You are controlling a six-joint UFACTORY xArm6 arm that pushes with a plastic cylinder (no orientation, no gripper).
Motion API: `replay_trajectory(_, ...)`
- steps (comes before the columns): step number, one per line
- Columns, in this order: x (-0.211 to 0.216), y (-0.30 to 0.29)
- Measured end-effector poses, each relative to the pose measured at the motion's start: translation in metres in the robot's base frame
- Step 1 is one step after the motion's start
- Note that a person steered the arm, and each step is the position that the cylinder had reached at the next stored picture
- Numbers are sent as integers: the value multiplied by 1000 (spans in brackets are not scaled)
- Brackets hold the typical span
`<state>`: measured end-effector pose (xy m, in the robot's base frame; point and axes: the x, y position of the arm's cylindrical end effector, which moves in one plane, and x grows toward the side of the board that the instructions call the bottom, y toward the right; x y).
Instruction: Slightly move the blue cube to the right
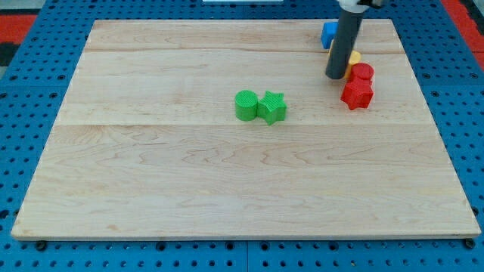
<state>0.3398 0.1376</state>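
Note:
The blue cube sits near the board's top edge at the view's upper right, partly hidden behind my rod. My tip rests on the board just below the blue cube and just left of the red blocks. A yellow block shows partly behind the rod, between the blue cube and the red blocks.
A red cylinder and a red star-shaped block stand together right of my tip. A green cylinder and a green star touch each other near the middle of the wooden board.

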Motion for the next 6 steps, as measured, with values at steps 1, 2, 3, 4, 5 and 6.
replay_trajectory(1,-13,-64)
replay_trajectory(2,-59,-95)
replay_trajectory(3,-93,-96)
replay_trajectory(4,-100,-73)
replay_trajectory(5,-100,-55)
replay_trajectory(6,-100,-37)
